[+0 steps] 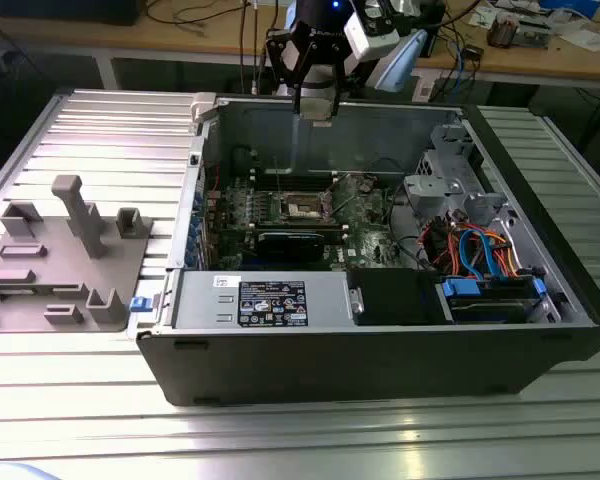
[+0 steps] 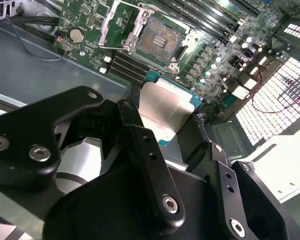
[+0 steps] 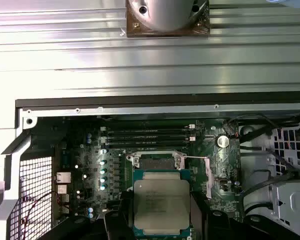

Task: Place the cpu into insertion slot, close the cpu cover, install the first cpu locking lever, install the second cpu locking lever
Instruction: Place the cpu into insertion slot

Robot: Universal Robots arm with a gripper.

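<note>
Silvery ribbed metal forms the worktop (image 1: pixel 70 430), where an open computer case (image 1: pixel 380 365) lies on its side. Inside it, the green motherboard (image 3: pixel 85 155) carries the insertion slot (image 2: pixel 160 40), a square silver-rimmed socket with a dark centre. The cpu cover (image 2: pixel 110 25) is swung up beside it. The pincer (image 1: pixel 315 112) hangs above the case's far wall, clenched on the cpu (image 3: pixel 161 202). The cpu is a small square chip with a grey metal top and teal edge, held clear of the slot.

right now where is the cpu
In the second wrist view the cpu is gripped in the pincer, held above the green motherboard, short of the empty insertion slot.
</note>
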